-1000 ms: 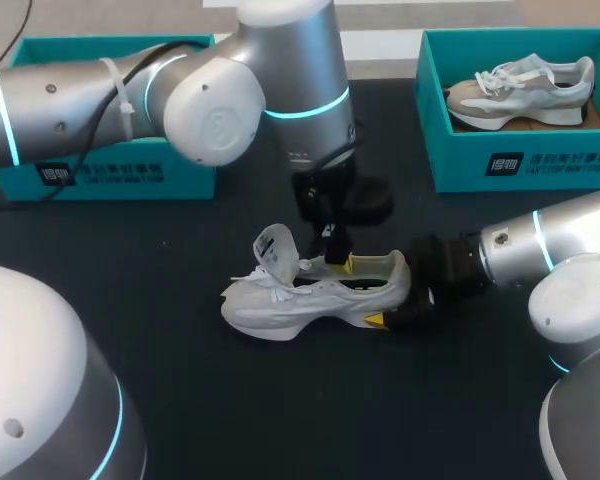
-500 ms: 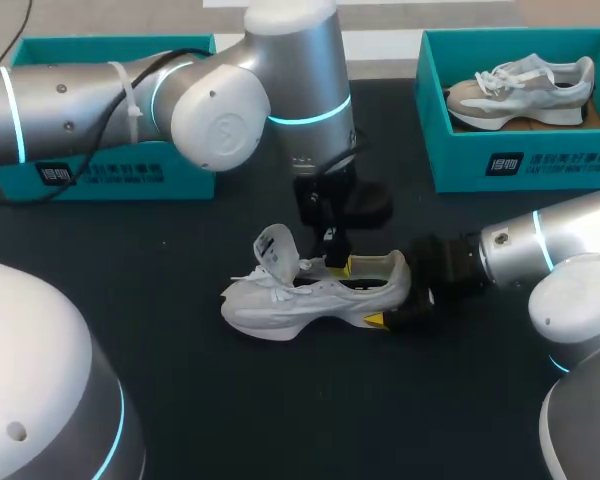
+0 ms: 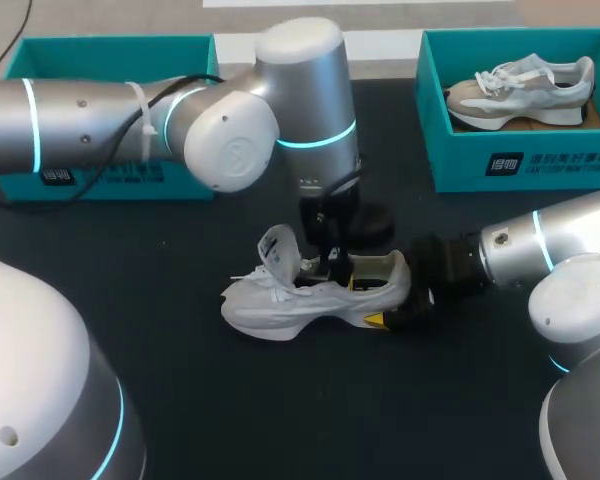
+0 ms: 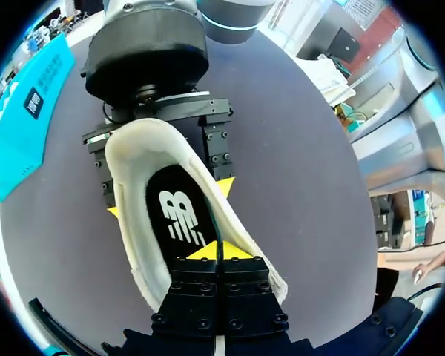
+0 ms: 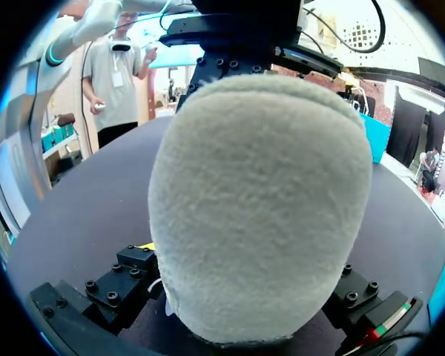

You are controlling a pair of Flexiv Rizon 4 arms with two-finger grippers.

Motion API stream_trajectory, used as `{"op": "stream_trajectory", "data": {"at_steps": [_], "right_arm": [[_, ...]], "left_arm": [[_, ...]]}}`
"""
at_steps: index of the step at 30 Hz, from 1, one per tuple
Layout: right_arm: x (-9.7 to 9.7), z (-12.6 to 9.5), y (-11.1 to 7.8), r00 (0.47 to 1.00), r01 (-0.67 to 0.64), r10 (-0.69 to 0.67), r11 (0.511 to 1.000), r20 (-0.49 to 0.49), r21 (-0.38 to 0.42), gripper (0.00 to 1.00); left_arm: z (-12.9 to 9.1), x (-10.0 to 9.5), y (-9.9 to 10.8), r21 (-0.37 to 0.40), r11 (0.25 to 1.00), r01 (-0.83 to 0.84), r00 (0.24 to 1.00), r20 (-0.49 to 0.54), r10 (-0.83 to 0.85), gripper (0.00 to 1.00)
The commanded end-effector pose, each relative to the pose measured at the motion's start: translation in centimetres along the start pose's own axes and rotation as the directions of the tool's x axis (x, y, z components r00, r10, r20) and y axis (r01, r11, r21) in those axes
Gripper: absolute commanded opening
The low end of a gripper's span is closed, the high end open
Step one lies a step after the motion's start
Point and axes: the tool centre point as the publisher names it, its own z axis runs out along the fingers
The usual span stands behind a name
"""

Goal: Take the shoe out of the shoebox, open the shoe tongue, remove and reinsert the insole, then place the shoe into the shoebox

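Near the middle of the black table [image 3: 180,400], well apart from the teal shoeboxes [image 3: 520,165] along its far edge, the white sneaker [image 3: 280,305] stood on its sole. My right gripper [image 3: 388,292] clamped its padded heel from both sides. That looked the firmest hold, since the upper seemed light and soft. My left gripper [image 4: 216,252], fingers pressed together, was coming down into the shoe's opening toward the thin, likely floppy insole [image 4: 179,215].
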Motion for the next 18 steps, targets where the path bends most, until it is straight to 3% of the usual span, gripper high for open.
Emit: {"op": "stream_trajectory", "data": {"at_steps": [1,8,10,12,18], "right_arm": [[-0.1,0.1,-0.1,1.0,0.0,0.0,1.0,0.001,0.003,0.0],[-0.1,0.1,-0.1,1.0,0.0,0.0,1.0,0.001,0.003,0.0],[-0.1,0.1,-0.1,1.0,0.0,0.0,1.0,0.001,0.003,0.0],[-0.1,0.1,-0.1,1.0,0.0,0.0,1.0,0.001,0.003,0.0],[-0.1,0.1,-0.1,1.0,0.0,0.0,1.0,0.001,0.003,0.0]], "left_arm": [[0.8,0.8,0.4,0.015,1.0,0.007,1.0,0.01,-0.007,0.0],[1.6,1.1,0.6,0.005,1.0,0.015,1.0,-0.007,-0.015,0.02],[1.7,1.0,0.6,0.01,1.0,0.016,1.0,-0.012,-0.015,0.23],[1.8,1.0,0.7,0.011,1.0,0.013,1.0,-0.002,-0.013,0.36],[2.1,0.9,0.7,-0.009,1.0,0.011,1.0,0.018,-0.011,0.41]]}}
